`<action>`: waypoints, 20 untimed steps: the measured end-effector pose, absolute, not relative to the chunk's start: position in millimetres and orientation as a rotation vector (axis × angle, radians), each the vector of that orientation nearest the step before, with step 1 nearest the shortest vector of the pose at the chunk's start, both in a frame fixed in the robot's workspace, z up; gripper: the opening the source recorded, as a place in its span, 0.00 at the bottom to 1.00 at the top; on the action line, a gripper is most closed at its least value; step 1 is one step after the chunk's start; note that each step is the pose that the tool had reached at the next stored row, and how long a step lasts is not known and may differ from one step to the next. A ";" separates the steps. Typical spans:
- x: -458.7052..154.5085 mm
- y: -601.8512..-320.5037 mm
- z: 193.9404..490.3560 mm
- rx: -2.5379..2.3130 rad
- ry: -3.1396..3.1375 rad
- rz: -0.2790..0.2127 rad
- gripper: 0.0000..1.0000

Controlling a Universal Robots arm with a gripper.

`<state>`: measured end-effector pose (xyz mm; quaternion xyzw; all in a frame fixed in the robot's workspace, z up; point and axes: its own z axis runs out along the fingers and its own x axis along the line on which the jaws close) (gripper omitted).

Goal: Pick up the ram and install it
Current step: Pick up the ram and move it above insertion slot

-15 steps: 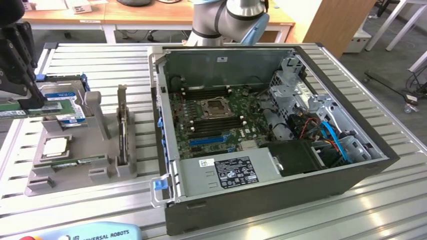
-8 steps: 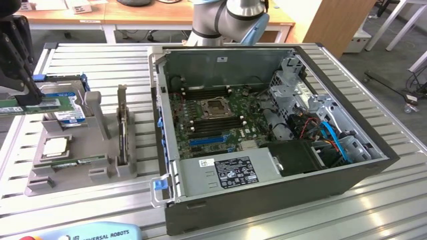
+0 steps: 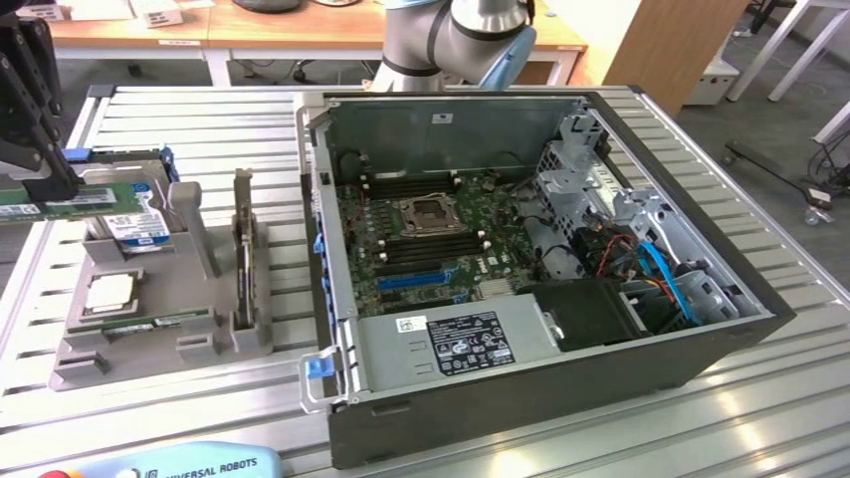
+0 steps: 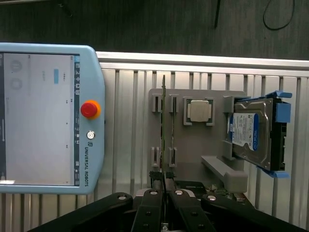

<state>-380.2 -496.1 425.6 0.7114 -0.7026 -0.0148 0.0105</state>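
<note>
The ram point(image 3: 83, 202) is a long green stick held level in the air above the grey parts holder point(image 3: 80, 363) at the exterior view's left. My gripper point(image 3: 51, 187) is shut on it from above. In the wrist view the ram point(image 4: 164, 121) shows edge-on as a thin line, clamped between the black fingers point(image 4: 153, 198) of my gripper point(image 4: 164, 186), with the holder's slots point(image 4: 155, 104) below it. The open computer case point(image 3: 743, 329) lies at the exterior view's right, its motherboard point(image 3: 398, 264) facing up with dark memory slots point(image 3: 422, 249) beside the processor socket point(image 3: 428, 214).
The holder also carries a square silver processor point(image 3: 109, 291), a blue-framed hard drive point(image 4: 251, 133), an upright dark expansion card point(image 3: 243, 259) and another green stick point(image 3: 153, 321). A teach pendant point(image 4: 43, 121) lies beside the holder. Cables and a power supply point(image 3: 459, 344) fill the case's right and front.
</note>
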 end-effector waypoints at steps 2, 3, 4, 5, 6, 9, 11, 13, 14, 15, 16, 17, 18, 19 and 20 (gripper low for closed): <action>-380.2 -496.1 425.6 2.220 -2.193 -0.046 0.12; -380.2 -496.1 425.6 2.220 -2.193 -0.046 0.12; -380.2 -496.1 425.7 2.220 -2.193 -0.046 0.12; -380.2 -496.1 425.7 2.220 -2.193 -0.046 0.12; -380.2 -496.1 425.7 2.220 -2.192 -0.046 0.12; -378.9 -496.2 426.0 2.220 -2.192 -0.046 0.12; -376.6 -496.2 425.7 2.220 -2.192 -0.046 0.12; -373.4 -496.1 425.7 2.220 -2.192 -0.046 0.12; -371.5 -496.1 425.8 2.220 -2.192 -0.046 0.12; -369.7 -496.1 425.8 2.220 -2.192 -0.046 0.12; -367.4 -496.1 425.8 2.220 -2.192 -0.046 0.12; -365.2 -496.1 425.8 2.220 -2.192 -0.046 0.12; -362.9 -496.1 425.7 2.220 -2.193 -0.046 0.12; -360.6 -496.1 425.7 2.220 -2.192 -0.046 0.12; -358.2 -496.1 425.8 2.220 -2.192 -0.046 0.12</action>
